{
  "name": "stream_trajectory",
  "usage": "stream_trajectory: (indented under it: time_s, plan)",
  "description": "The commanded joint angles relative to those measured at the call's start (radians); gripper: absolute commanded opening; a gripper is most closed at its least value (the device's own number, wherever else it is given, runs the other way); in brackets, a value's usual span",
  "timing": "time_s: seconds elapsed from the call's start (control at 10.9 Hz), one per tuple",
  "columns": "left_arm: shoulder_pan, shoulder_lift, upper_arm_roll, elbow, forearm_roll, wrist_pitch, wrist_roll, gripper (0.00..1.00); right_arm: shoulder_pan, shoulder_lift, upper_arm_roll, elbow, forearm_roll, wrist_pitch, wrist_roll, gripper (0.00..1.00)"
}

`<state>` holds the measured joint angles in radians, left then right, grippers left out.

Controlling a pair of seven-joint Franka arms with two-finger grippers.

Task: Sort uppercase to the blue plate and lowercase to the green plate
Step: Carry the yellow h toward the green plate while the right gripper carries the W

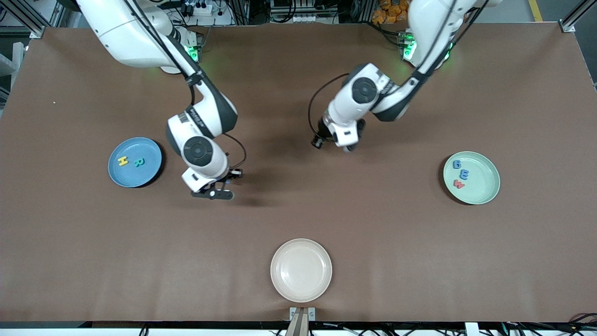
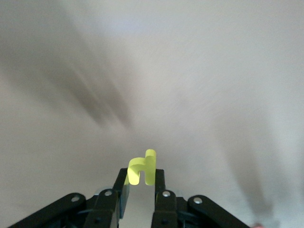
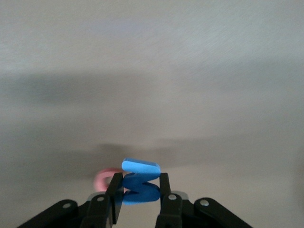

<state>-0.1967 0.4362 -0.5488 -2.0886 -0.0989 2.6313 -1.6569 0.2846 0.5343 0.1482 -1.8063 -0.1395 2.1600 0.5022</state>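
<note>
The left gripper (image 2: pixel 141 183) hangs over bare table near the middle, its fingers clamped on a yellow lowercase h (image 2: pixel 142 168). The right gripper (image 3: pixel 140 190) is up over the table just beside the blue plate (image 1: pixel 135 162), pinching a blue W (image 3: pixel 139 186); something pinkish-red (image 3: pixel 105 179) shows by one finger, too blurred to name. On the blue plate lie the yellow H (image 1: pixel 122 161) and green R (image 1: pixel 139 162). The green plate (image 1: pixel 471 178), toward the left arm's end, holds the blue g (image 1: pixel 457 164), another blue letter (image 1: pixel 464 175) and the red w (image 1: pixel 459 185). A cream plate (image 1: pixel 301 270) sits nearest the front camera
</note>
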Motion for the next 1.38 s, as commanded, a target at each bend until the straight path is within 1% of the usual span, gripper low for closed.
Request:
stream_trajectory:
  time_s: [0.0, 0.09, 0.28, 0.37, 0.55, 0.64, 0.92, 1.1, 1.2, 1.29]
  plan:
    - [0.104, -0.03, -0.008, 0.066, 0.018, -0.132, 0.188, 0.0, -0.01, -0.06, -0.053, -0.021, 0.017, -0.054, -0.17, 0.07]
    - [0.158, -0.04, -0.008, 0.093, 0.018, -0.193, 0.312, 0.0, -0.012, -0.069, -0.074, -0.027, 0.015, -0.064, -0.235, 0.06]
    - [0.252, -0.083, -0.008, 0.098, 0.018, -0.258, 0.522, 0.0, -0.012, -0.094, -0.136, -0.057, 0.017, -0.066, -0.367, 0.06]
    - [0.263, -0.096, -0.003, 0.099, 0.016, -0.281, 0.64, 0.0, -0.012, -0.121, -0.174, -0.088, 0.018, -0.068, -0.442, 0.06]
    - [0.299, -0.109, 0.022, 0.094, 0.018, -0.298, 0.779, 0.0, -0.013, -0.161, -0.228, -0.145, 0.021, -0.068, -0.566, 0.06]
    - [0.299, -0.112, 0.055, 0.091, 0.018, -0.327, 0.889, 0.0, -0.013, -0.172, -0.261, -0.159, 0.021, -0.071, -0.636, 0.06]
    - [0.299, -0.123, 0.169, 0.062, 0.018, -0.375, 1.141, 0.0, -0.013, -0.198, -0.349, -0.218, 0.023, -0.069, -0.807, 0.06]
    - [0.298, -0.111, 0.269, 0.044, 0.028, -0.376, 1.375, 0.0, -0.013, -0.2, -0.412, -0.261, 0.021, -0.063, -0.882, 0.06]
    - [0.289, -0.111, 0.324, 0.032, 0.028, -0.378, 1.463, 0.0, -0.022, -0.198, -0.442, -0.283, 0.021, -0.062, -0.928, 0.07]
    - [0.289, -0.114, 0.351, 0.024, 0.028, -0.382, 1.539, 0.0, -0.041, -0.195, -0.462, -0.315, 0.021, -0.049, -0.985, 0.07]
